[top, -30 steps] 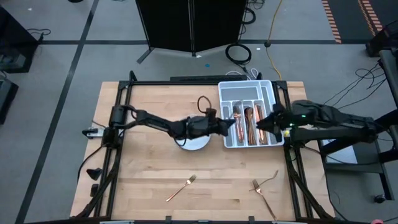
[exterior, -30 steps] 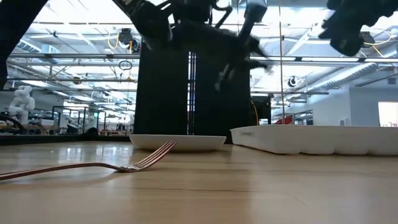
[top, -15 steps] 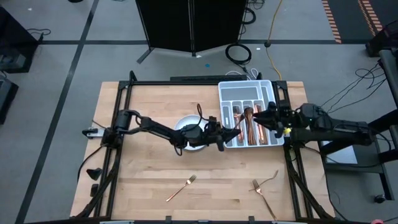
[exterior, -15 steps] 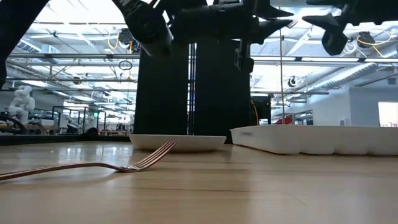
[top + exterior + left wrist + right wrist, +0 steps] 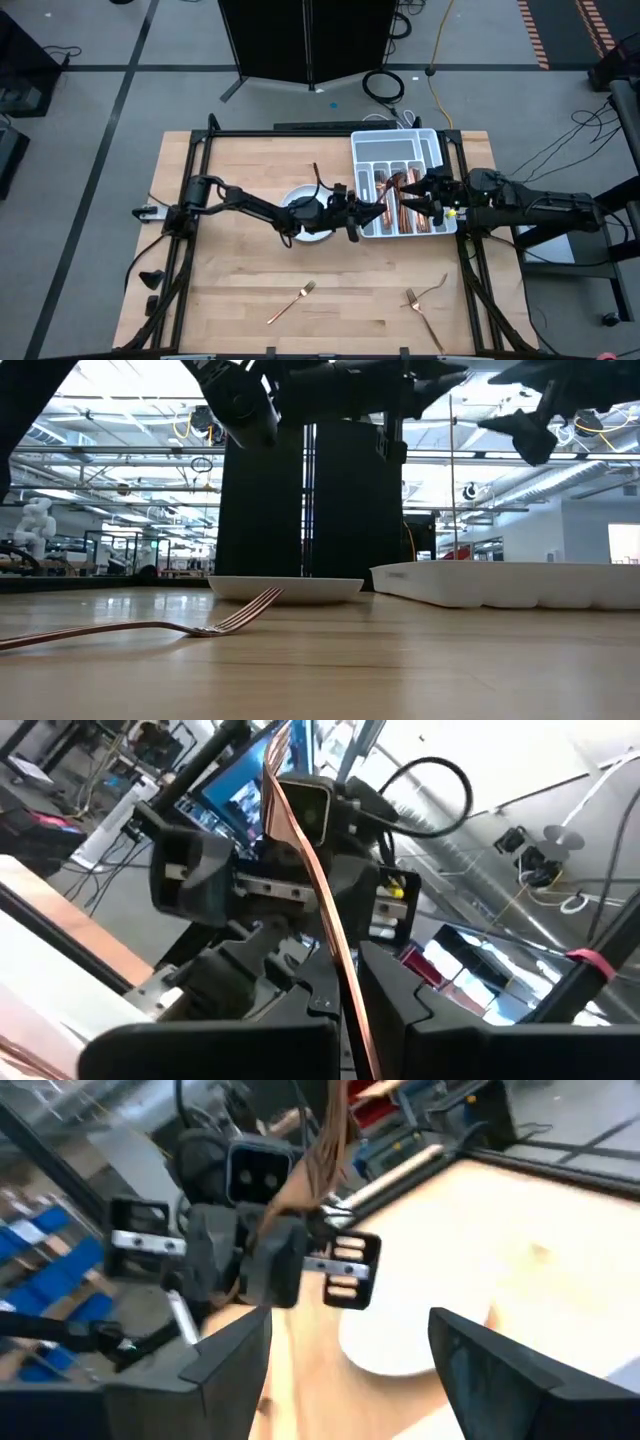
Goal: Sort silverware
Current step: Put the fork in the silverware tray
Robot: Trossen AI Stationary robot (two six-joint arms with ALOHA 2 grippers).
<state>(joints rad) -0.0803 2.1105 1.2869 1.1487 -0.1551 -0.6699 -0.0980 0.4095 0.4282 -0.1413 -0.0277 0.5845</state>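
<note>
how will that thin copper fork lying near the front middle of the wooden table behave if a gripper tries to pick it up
The slim shiny copper fork looks like rigid metal, so it probably stays stiff. It lies flat on the wooden table, so fingers may struggle to get under it. Its polished surface likely makes it slippery and apt to slide or pivot in a grip.

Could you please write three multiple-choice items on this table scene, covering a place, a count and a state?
1. Where is the white tray?
A. far right part of the table
B. near left corner
C. on the plate

2. How many pieces of silverware lie loose along the table's near edge?
A. none
B. three
C. five

3. How is the right claw?
A. shut on a fork
B. open
C. out of view

Answers: 1 A, it sits at the far right in the high view. 2 B, two forks and another thin utensil. 3 B, its fingers stand wide apart.
</note>
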